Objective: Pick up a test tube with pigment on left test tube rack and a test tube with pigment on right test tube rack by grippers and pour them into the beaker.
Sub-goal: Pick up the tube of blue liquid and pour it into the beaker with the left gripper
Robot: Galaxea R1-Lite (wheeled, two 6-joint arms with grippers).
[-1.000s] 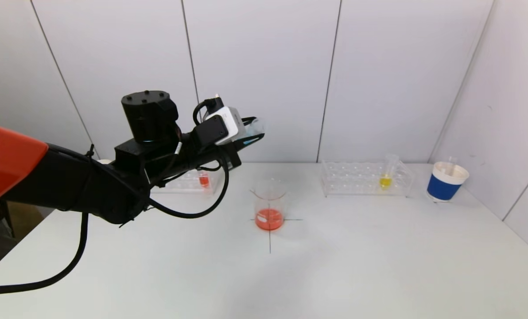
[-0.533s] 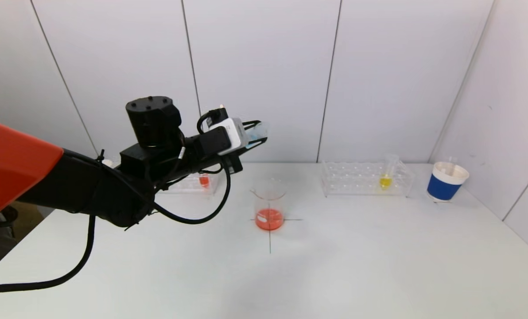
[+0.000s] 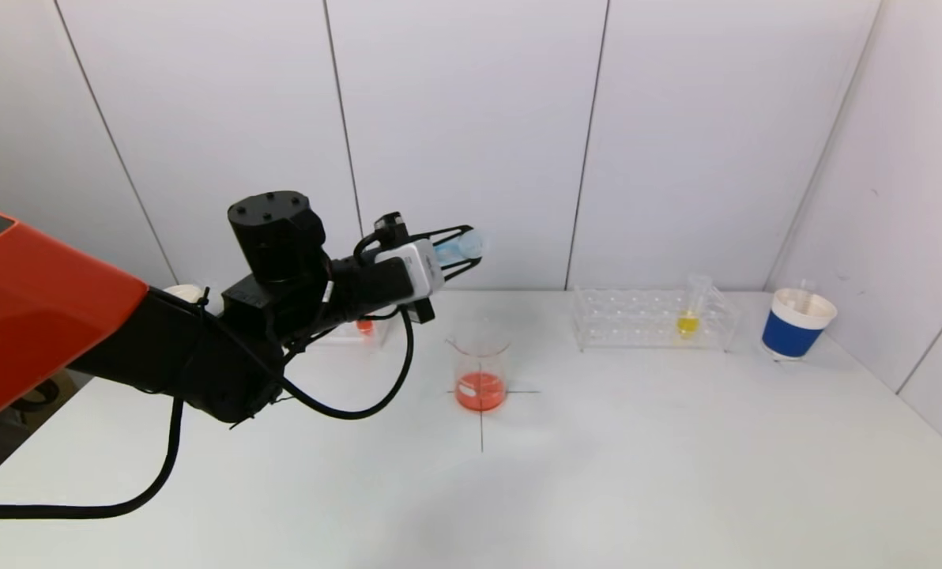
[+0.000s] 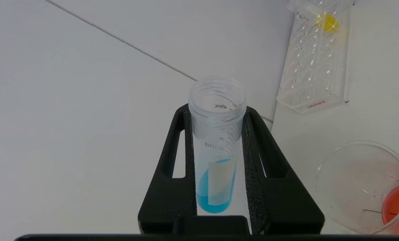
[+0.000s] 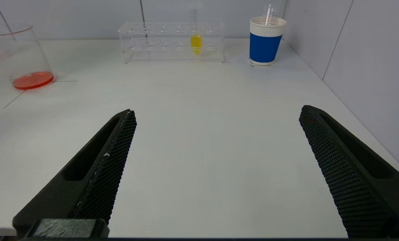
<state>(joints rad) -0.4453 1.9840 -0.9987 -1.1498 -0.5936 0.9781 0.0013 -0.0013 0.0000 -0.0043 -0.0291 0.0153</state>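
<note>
My left gripper (image 3: 461, 246) is shut on a clear test tube (image 4: 216, 147) holding blue pigment, which lies tilted almost level. It hangs high above the table, just behind and left of the beaker (image 3: 480, 365), whose bottom holds orange-red liquid. In the left wrist view the beaker (image 4: 363, 187) sits off to one side of the tube's mouth. The left rack is mostly hidden behind my arm; a red tube (image 3: 364, 324) shows there. The right rack (image 3: 637, 320) holds a yellow tube (image 3: 687, 322). My right gripper (image 5: 218, 113) stands open and empty, well above the table.
A blue and white paper cup (image 3: 799, 325) stands right of the right rack, near the side wall. A thin black cross (image 3: 482, 427) is marked on the white table under the beaker. Wall panels close the back and right sides.
My left arm has shifted a little right and lower, and the wrist has rolled, bringing the held tube nearer over the beaker. The right gripper has stayed open.
</note>
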